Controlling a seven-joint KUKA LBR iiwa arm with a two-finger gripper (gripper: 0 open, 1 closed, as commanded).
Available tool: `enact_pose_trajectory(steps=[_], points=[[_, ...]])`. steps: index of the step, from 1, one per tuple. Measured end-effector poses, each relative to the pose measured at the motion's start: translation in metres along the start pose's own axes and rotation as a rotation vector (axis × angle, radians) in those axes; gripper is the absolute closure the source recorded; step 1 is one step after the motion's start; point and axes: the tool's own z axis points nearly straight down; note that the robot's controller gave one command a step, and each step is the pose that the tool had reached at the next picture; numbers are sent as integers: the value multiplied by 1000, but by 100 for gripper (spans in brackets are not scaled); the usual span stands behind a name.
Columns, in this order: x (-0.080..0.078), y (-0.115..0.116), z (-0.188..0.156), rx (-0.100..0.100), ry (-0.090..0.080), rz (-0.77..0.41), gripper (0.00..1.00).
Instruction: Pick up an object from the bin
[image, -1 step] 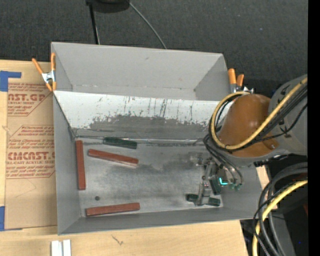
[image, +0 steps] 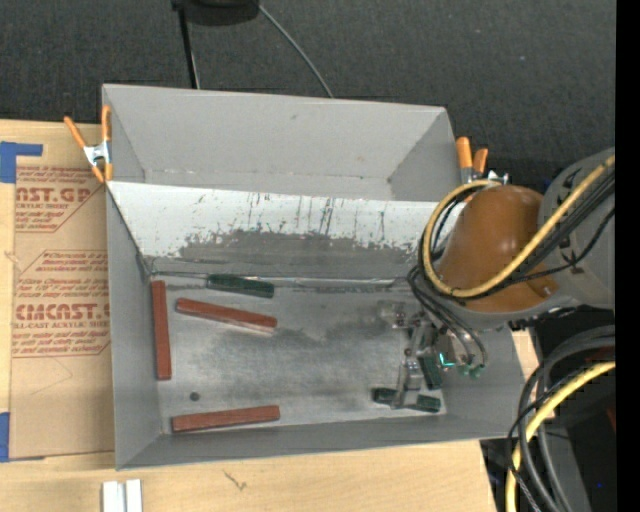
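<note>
— Well, down at the bin's (image: 280, 140) four o'clock corner: dark green bar (image: 410, 401), long axis nine-to-three, just seven o'clock of the jaws.
— Jaws' gap?
— Cannot tell, nor any hold.

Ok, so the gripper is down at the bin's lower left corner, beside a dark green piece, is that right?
Wrong side. The camera view shows the gripper down at the bin's lower right corner, beside the dark green piece.
</note>
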Motion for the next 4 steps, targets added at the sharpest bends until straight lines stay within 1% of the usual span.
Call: enact_pose_trajectory(steps=[1,2,3,4], points=[[-1,-12,24,1,-9,-132,0],[-13,-44,77,-1,0,-400,100],[-13,-44,77,-1,0,-400,100],[-13,-45,-71,0,-4,-401,100]])
